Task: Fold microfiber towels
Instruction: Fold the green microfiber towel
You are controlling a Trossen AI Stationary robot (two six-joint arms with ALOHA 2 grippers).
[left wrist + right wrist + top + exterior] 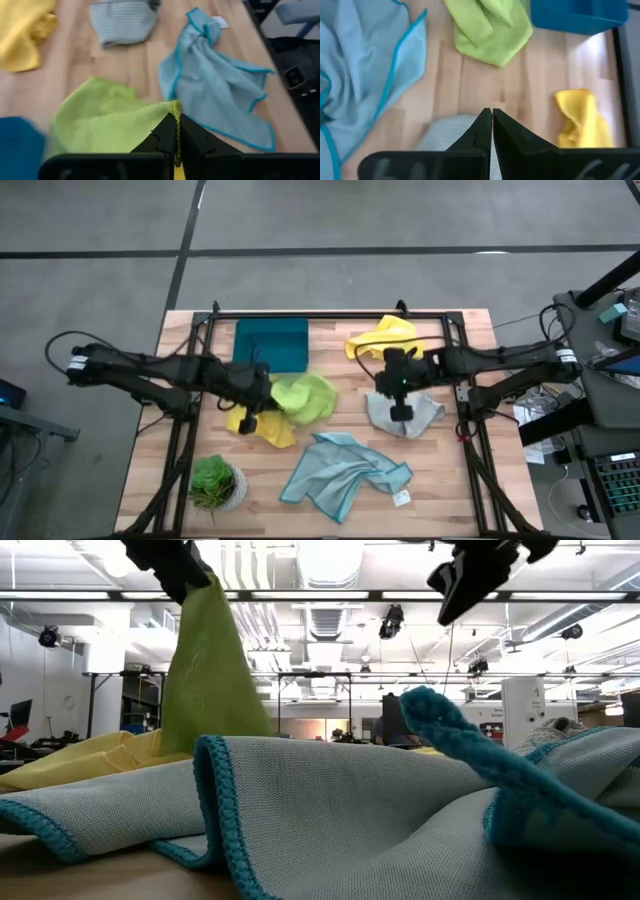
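My left gripper (250, 408) is shut on the lime green towel (305, 396), which rises to a peak at the fingers in the low view (205, 670). A yellow towel (268, 426) lies under and beside it. My right gripper (401, 406) is shut with nothing in it and hangs above the pale grey towel (405, 415), seen below its fingers (445, 132). The light blue towel (345, 470) lies crumpled near the front edge. A second yellow towel (385, 335) lies at the far side. My left gripper pinches an edge of the lime green towel (173, 109) between its two fingers. The fingers come slanting down from the table's left. The cloth hangs below them in a cone (210, 650), and its lower part (100, 115) rests on the table.
A teal tray (270, 345) stands at the far side, just beyond the left gripper. A small potted plant (215, 482) stands at the near left corner. Bare wood (330, 430) shows between the lime, grey and blue towels.
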